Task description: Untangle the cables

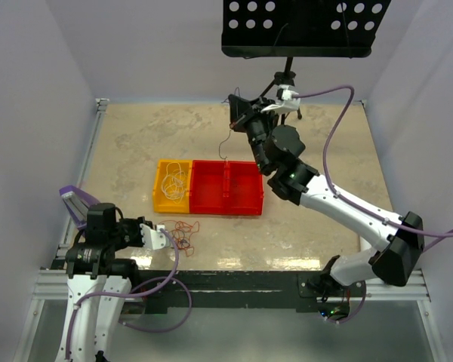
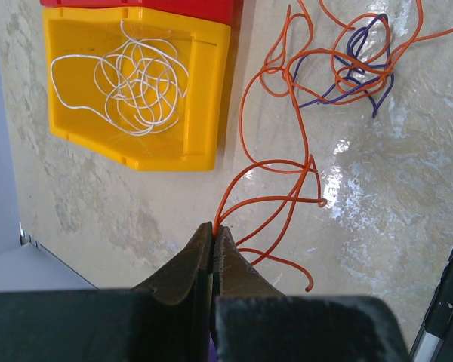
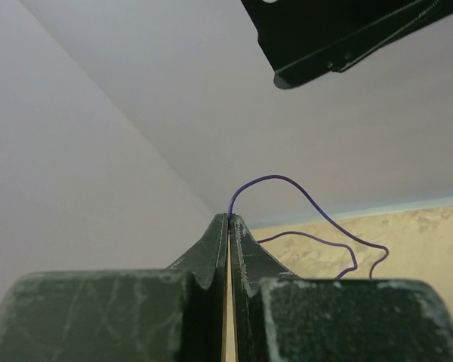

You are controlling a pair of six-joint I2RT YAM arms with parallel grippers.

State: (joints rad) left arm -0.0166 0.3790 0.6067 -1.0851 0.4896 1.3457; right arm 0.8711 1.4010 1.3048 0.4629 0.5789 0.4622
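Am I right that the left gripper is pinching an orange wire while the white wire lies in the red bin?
Not quite: the white wire lies in the yellow bin instead, as the left wrist view shows. The left gripper is indeed pinching an orange wire.

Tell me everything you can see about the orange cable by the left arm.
The orange cable is a very thin, smooth wire, apparently plastic-coated. It lies slack in loose overlapping loops on the pale stone-look table, beside the yellow bin. The shut left tool pinches one stretch between its tips. The cable's far loops interlace with a thin purple wire. One free end curls close to the tool.
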